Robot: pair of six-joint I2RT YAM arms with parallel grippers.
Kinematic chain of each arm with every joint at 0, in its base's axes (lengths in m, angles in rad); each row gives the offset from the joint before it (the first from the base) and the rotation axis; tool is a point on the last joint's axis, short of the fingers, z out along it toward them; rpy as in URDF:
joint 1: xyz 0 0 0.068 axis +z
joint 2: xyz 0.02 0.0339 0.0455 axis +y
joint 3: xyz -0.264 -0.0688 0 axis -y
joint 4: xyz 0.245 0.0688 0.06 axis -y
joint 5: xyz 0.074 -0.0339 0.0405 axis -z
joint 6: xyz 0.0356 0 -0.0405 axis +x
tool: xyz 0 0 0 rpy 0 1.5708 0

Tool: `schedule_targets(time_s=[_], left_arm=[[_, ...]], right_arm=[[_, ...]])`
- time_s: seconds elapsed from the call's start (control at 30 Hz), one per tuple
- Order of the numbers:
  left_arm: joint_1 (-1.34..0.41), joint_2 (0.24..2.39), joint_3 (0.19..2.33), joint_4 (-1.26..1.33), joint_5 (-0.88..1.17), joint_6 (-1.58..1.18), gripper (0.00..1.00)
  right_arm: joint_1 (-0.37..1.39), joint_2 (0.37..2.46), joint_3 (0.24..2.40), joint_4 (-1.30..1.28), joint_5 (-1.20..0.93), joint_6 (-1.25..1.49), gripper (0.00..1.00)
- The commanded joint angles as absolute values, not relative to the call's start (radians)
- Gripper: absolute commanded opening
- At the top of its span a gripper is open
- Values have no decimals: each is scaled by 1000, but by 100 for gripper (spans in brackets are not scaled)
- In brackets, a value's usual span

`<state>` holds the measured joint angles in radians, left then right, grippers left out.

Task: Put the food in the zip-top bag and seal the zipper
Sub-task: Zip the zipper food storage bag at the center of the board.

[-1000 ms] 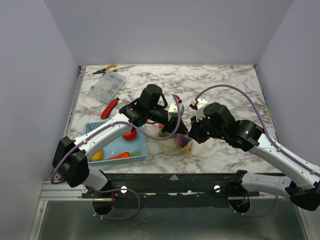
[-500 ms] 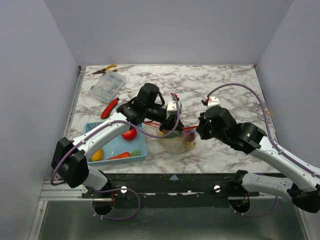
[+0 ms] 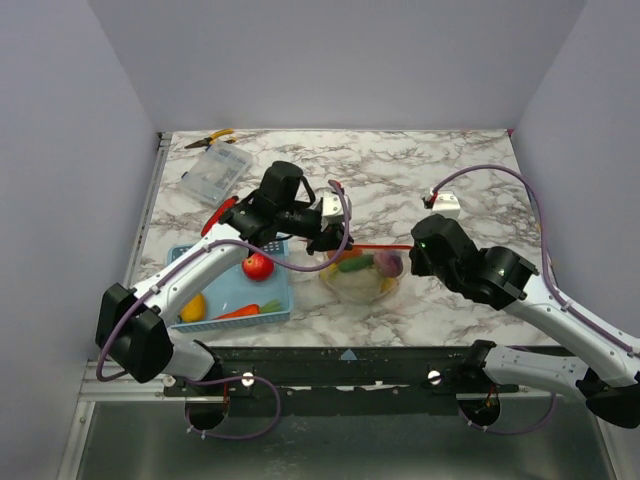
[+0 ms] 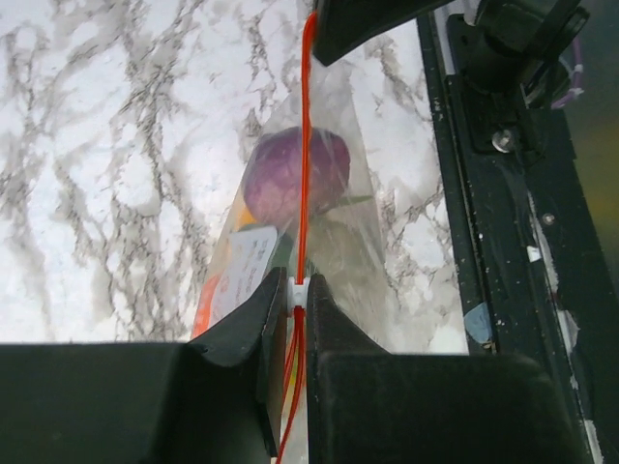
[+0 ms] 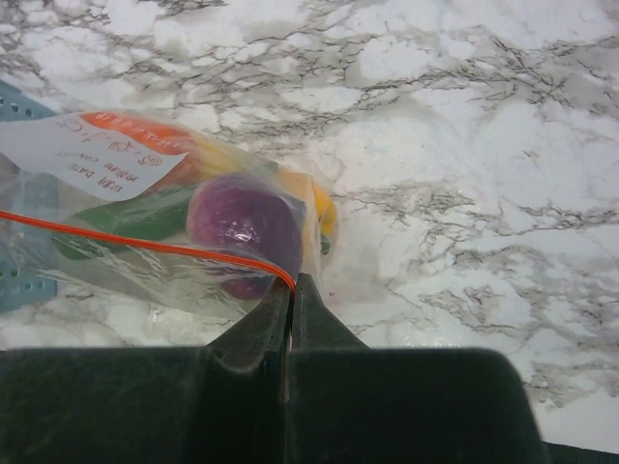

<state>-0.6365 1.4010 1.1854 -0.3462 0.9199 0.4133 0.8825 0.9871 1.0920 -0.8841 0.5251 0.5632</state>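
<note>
I see a red-orange zipper [image 3: 385,246] on my clear zip-top bag [image 3: 355,288], a purple onion [image 5: 244,224] and green piece [image 3: 355,265] inside, a red tomato [image 3: 258,266], orange carrot [image 3: 240,312] and yellow pepper [image 3: 194,308] in the blue mesh basket [image 3: 232,292], on a white, grey-veined marble table [image 3: 430,170].

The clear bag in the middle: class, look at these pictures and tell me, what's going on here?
Both arms are working the zip-top bag. The left tool pinches its red-orange zipper near one end and the right tool pinches the other, so the strip runs straight between them. A purple onion and other food sit inside the bag. A tomato and a carrot lie in the blue basket, not bagged.
</note>
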Motion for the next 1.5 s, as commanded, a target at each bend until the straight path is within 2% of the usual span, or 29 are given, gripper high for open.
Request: schedule_targets(time_s=[0.0, 0.57, 1.47], left_arm=[[-587, 1344, 1177, -407, 848, 472, 0], [-471, 1297, 1103, -405, 692, 561, 0], [-387, 1253, 1043, -351, 655, 589, 0]], right_arm=[[873, 975, 1104, -978, 680, 618, 0], [872, 975, 1103, -993, 717, 646, 0], [872, 975, 1115, -1003, 722, 645, 0]])
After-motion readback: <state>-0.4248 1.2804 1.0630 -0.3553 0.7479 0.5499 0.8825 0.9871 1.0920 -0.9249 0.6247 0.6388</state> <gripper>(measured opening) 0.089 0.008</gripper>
